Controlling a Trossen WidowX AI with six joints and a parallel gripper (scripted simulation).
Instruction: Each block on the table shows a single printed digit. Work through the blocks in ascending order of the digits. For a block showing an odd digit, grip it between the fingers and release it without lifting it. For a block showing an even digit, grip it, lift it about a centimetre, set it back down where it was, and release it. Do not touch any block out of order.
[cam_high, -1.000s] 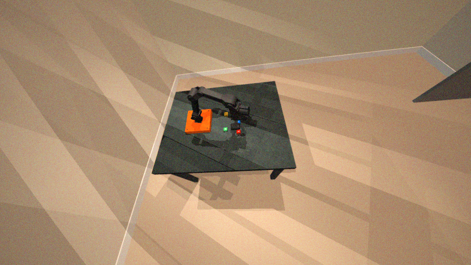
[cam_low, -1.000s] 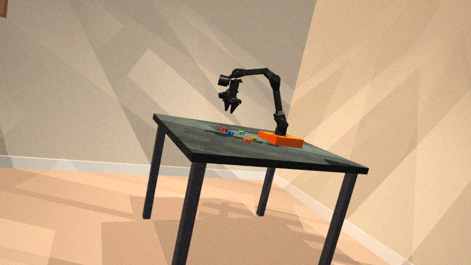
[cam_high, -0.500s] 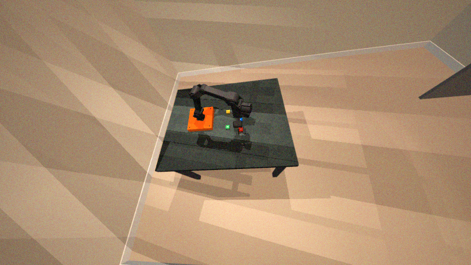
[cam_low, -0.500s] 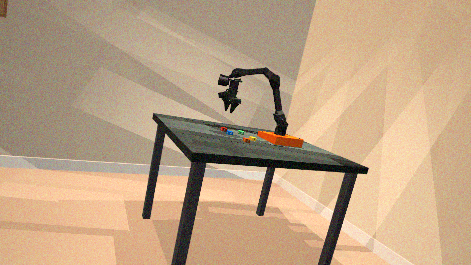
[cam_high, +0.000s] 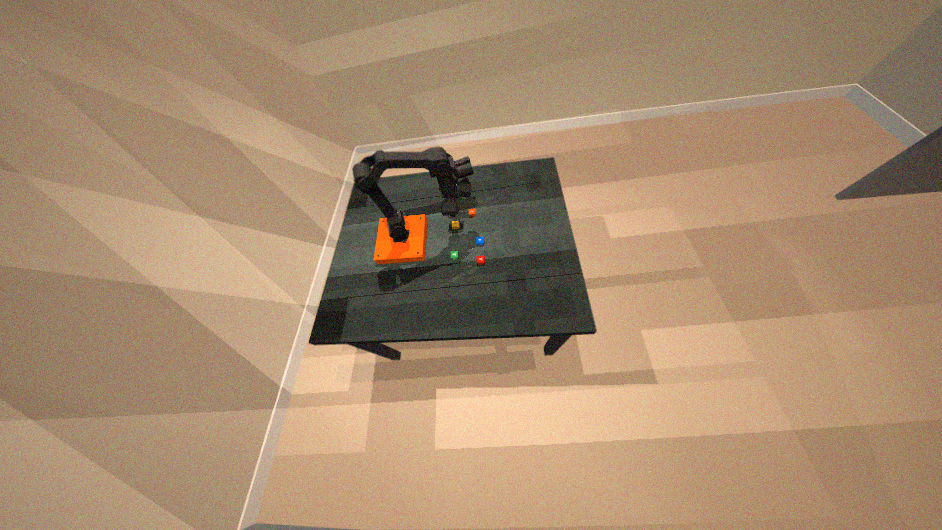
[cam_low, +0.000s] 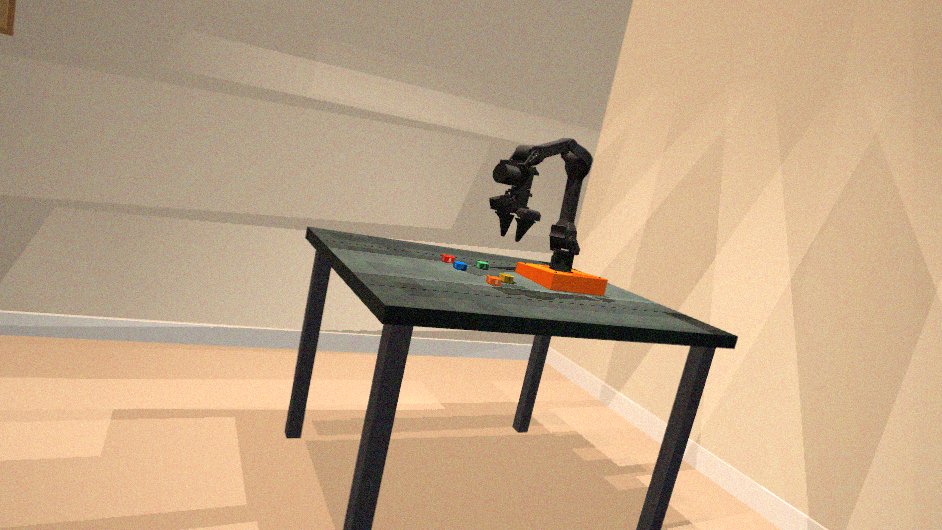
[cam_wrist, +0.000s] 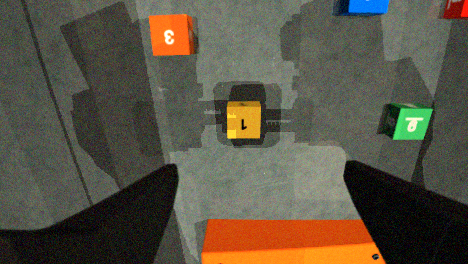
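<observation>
My gripper (cam_high: 449, 209) (cam_low: 511, 237) (cam_wrist: 260, 170) is open and empty, high above the table near the yellow block. The yellow block (cam_high: 455, 224) (cam_low: 506, 278) (cam_wrist: 243, 120) shows a 1 and lies ahead of the gap between the fingertips in the wrist view. The orange block (cam_high: 472, 212) (cam_low: 494, 280) (cam_wrist: 171, 35) shows a 3. The green block (cam_high: 454, 254) (cam_low: 482, 265) (cam_wrist: 412, 123) shows an underlined digit, 6 or 9. The blue block (cam_high: 480, 240) (cam_low: 459, 265) (cam_wrist: 367, 5) and red block (cam_high: 480, 259) (cam_low: 447, 258) (cam_wrist: 456, 7) are cut off in the wrist view; their digits are unreadable.
The arm stands on an orange base plate (cam_high: 411, 250) (cam_low: 576, 283) (cam_wrist: 290, 235) beside the blocks. The dark table (cam_high: 461, 316) (cam_low: 447, 303) carries the arm and blocks. Shadows fall around the yellow block.
</observation>
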